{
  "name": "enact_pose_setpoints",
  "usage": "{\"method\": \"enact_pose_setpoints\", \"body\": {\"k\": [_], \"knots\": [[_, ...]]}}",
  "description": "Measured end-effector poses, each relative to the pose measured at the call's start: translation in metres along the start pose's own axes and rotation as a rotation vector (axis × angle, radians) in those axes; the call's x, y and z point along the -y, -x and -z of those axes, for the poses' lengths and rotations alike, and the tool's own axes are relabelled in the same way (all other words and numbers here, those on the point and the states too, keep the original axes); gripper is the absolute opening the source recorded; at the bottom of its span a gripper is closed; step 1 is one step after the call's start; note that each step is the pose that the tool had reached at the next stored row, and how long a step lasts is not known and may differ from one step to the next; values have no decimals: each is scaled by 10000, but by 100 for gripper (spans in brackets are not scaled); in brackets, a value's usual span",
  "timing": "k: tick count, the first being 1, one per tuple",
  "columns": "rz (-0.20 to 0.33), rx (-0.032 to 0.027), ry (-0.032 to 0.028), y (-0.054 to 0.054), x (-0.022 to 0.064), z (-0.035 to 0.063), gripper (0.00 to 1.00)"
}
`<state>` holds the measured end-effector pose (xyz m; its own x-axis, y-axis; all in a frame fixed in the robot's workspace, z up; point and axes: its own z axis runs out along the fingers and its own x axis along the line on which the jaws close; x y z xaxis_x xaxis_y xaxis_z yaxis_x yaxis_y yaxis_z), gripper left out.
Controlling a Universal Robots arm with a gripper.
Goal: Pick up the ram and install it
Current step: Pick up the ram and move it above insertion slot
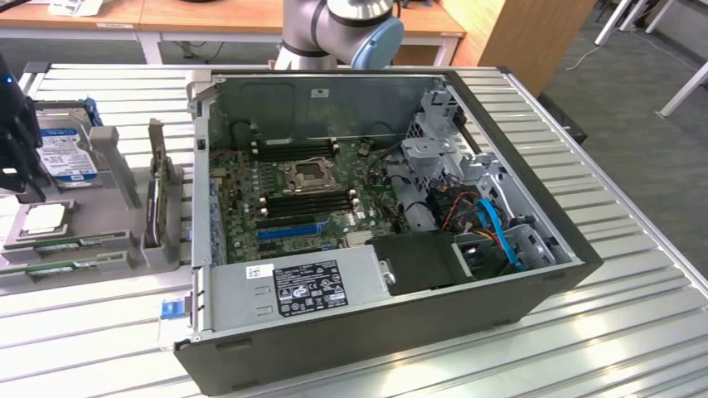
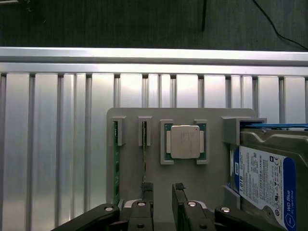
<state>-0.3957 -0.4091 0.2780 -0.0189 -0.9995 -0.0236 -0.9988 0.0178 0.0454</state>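
Two ram sticks stand on edge in slots of a grey holder (image 2: 214,168): one green ram stick (image 2: 115,163) and a thinner-looking ram stick (image 2: 144,149) beside it. In the exterior view both rams (image 1: 75,243) lie at the holder's (image 1: 111,153) near end, at the exterior view's left. My gripper (image 2: 162,192) hangs over the holder, open, with bare holder showing between its fingers. One fingertip (image 2: 147,188) sits right over the thinner stick's end. The gripper (image 1: 22,178) is the dark shape at the exterior view's left edge.
A CPU (image 2: 185,142) and a blue-labelled hard drive (image 2: 269,180) share the holder. The open computer case (image 1: 531,282) fills the middle of the slatted metal table (image 1: 619,348), with its green motherboard (image 1: 298,195) and dark memory slots (image 1: 310,201) exposed. A dark upright card (image 1: 155,199) stands in the holder, on the side nearest the case.
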Motion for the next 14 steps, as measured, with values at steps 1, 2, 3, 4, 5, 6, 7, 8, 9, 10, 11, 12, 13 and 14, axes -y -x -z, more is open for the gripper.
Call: {"method": "enact_pose_setpoints", "body": {"k": [1,2,3,4,5,6,7,8,9,10,11,12,13,14], "knots": [[1,-1,1,0,0,-9,30],[1,0,0,0,1,-18,30],[1,0,0,-1,1,-28,30],[2,-1,0,-1,2,-39,30],[1,1,-1,-1,2,-50,30],[1,0,0,-1,3,-61,30],[2,0,0,-2,3,-72,30],[1,0,0,-2,4,-83,30],[2,0,0,-2,5,-94,30],[1,0,0,-2,5,-105,30],[1,0,1,-3,5,-115,30],[1,0,0,-3,6,-125,30],[1,1,-1,-3,6,-131,30],[1,-1,2,-3,6,-133,30]]}}
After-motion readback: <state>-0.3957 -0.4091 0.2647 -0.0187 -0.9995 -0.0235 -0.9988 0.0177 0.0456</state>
